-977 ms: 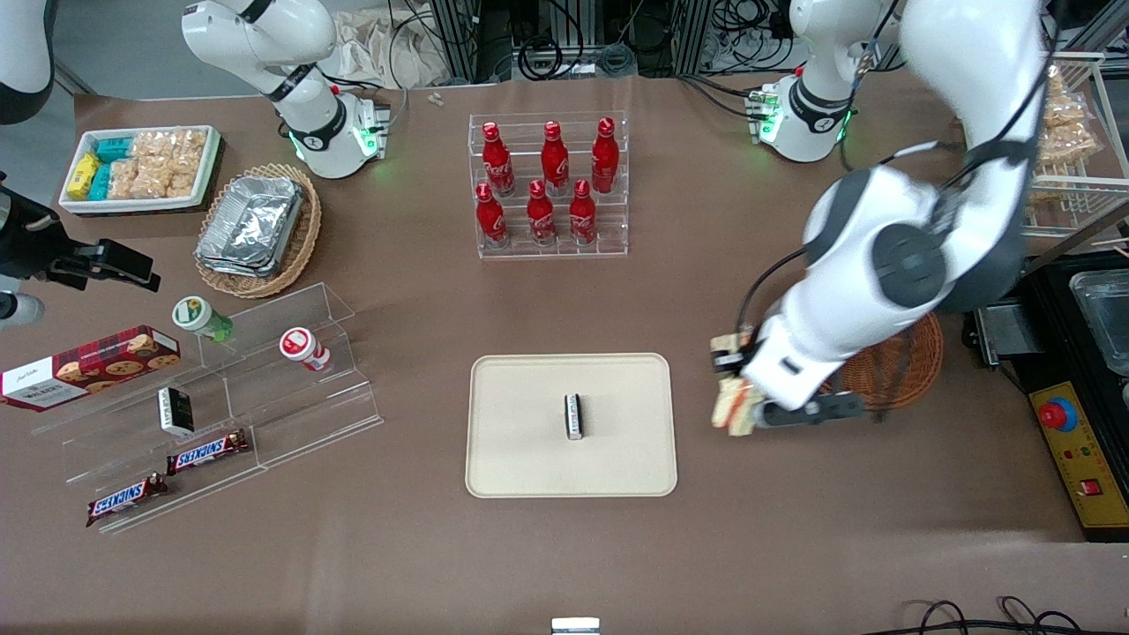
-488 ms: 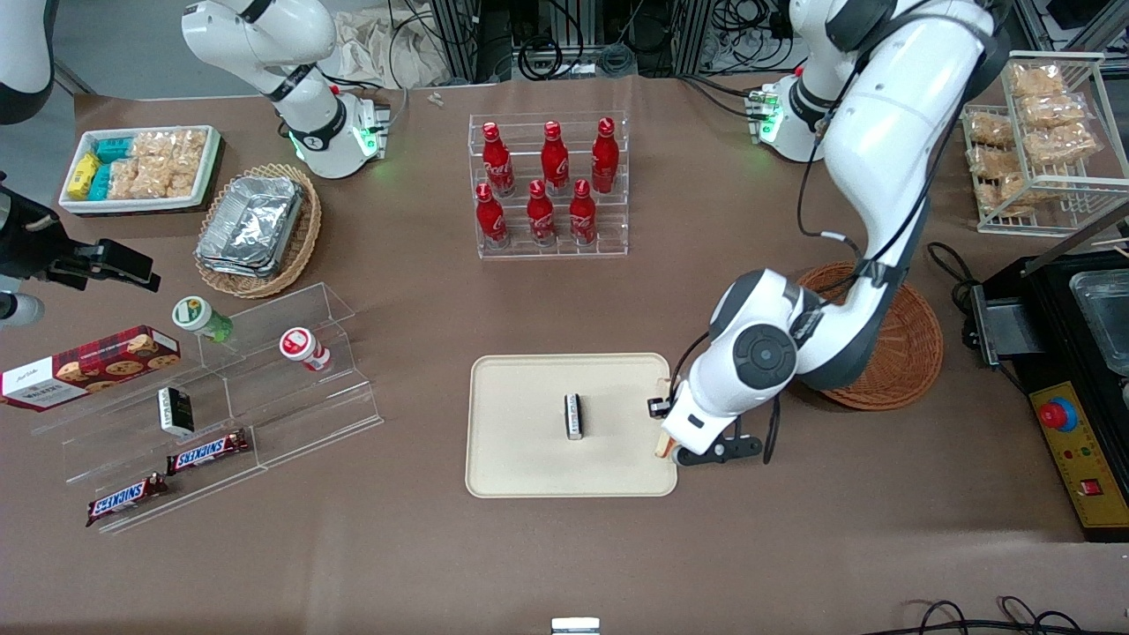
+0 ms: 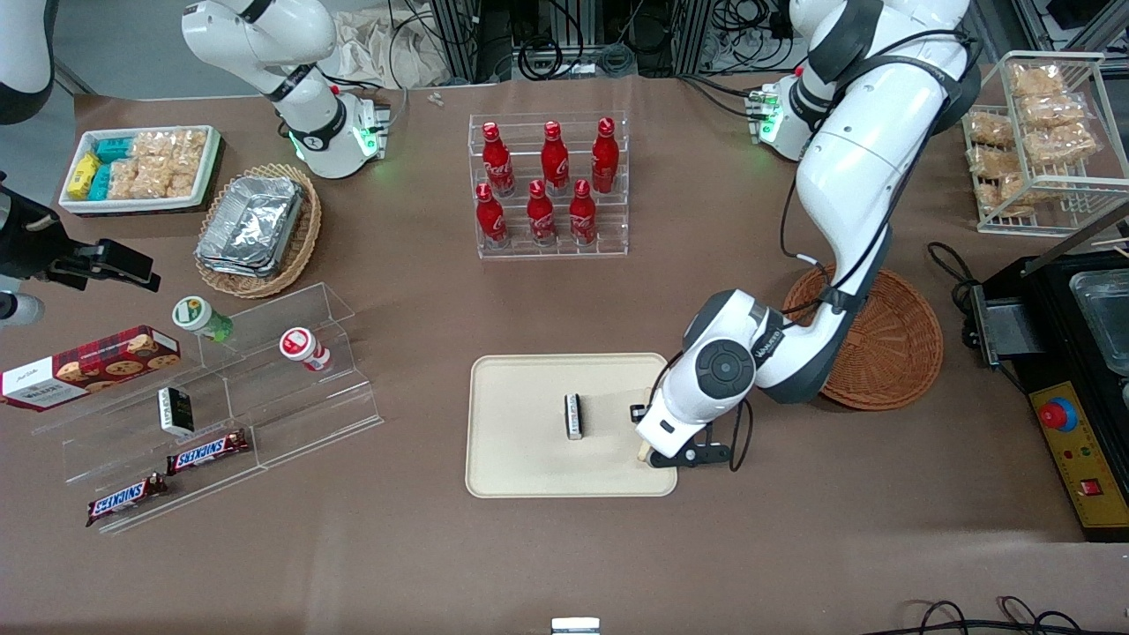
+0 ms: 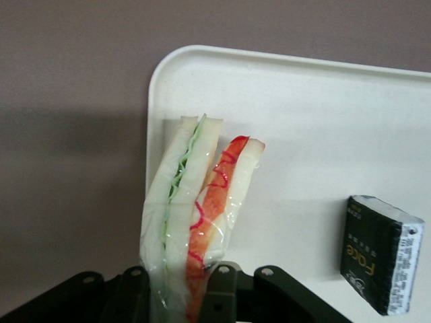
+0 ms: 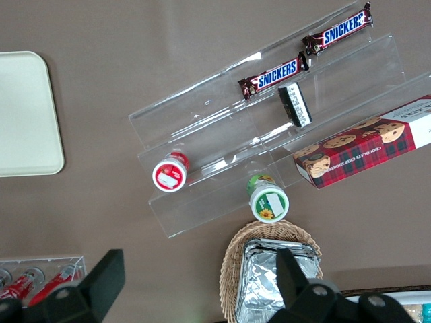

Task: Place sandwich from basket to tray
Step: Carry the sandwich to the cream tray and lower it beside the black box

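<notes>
My left gripper (image 4: 180, 296) is shut on the sandwich (image 4: 195, 215), a clear-wrapped wedge of white bread with green and red filling. It hangs over the cream tray (image 4: 310, 134) near the tray's corner. In the front view the gripper (image 3: 648, 441) is low over the tray (image 3: 520, 459) at its edge toward the working arm's end, and only a sliver of the sandwich (image 3: 643, 451) shows under the wrist. The round orange-brown wicker basket (image 3: 891, 344) lies beside the tray, partly covered by the arm, and nothing shows in it.
A small black-and-white packet (image 3: 574, 416) stands mid-tray, close to the gripper. A clear rack of red bottles (image 3: 549, 185) stands farther from the camera. Clear stepped shelves (image 3: 256, 388) with snacks lie toward the parked arm's end. A black box (image 3: 1072, 388) sits past the basket.
The gripper has carried the sandwich from beside the basket to over the tray's edge, dropping lower. In the last half second it moved slightly farther in over the tray.
</notes>
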Controlling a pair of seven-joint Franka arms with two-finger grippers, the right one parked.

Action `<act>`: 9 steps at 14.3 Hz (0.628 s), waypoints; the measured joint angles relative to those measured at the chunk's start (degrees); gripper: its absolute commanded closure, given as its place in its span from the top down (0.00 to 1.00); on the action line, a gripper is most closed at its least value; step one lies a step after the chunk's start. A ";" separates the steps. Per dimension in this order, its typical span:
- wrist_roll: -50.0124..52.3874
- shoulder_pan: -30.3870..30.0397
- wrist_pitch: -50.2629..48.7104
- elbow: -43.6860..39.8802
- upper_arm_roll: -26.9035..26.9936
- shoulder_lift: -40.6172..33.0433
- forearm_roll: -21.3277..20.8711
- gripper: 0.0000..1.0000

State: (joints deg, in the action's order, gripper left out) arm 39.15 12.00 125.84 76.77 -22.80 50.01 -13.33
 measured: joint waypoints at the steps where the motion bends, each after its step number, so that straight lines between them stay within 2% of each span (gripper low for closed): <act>1: 0.18 0.20 -0.06 0.00 0.01 0.07 -0.01 0.25; 2: 0.75 0.40 -0.08 0.00 0.03 0.30 -0.02 0.46; 5: 4.75 1.72 -0.03 -0.02 0.73 1.53 -3.63 0.67; 6: 6.26 2.25 -0.01 -0.10 0.91 1.82 -4.99 0.80; 7: 7.66 2.71 -0.02 -0.17 1.08 2.03 -5.79 1.00; 9: 8.79 3.18 -0.02 -0.37 1.29 2.24 -6.10 1.00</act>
State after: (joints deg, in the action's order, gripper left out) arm 47.94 15.19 125.82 76.40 -21.50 52.25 -19.43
